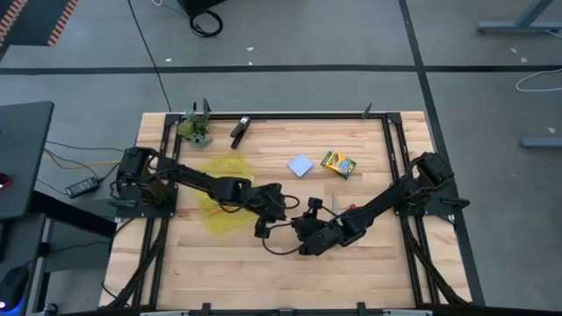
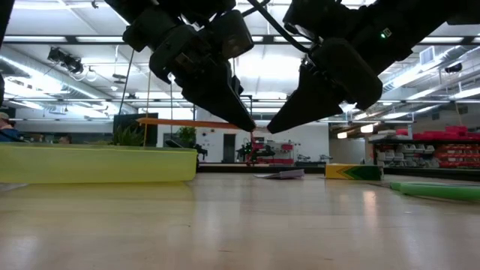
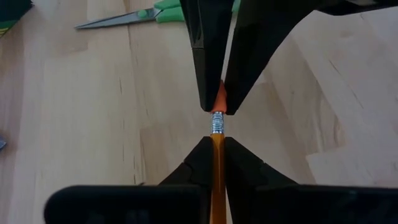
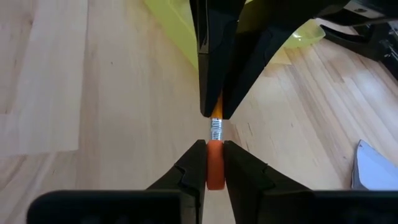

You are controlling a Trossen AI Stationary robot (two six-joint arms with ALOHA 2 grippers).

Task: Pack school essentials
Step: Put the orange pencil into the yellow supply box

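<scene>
The orange pencil is pinched between the left gripper's own fingers, much of its shaft, ferrule and eraser end showing. Beyond the fingertips, the green-handled scissors run off the picture's edge, handles cut.

Pale wooden table, planked, framed by a black rail. Lying on it: a yellow pouch at the left, a blue note pad and a crayon box near each other toward the far right, a black clip-like tool and a small leafy clump along the far edge (left corner), and green-handled scissors.
</scene>
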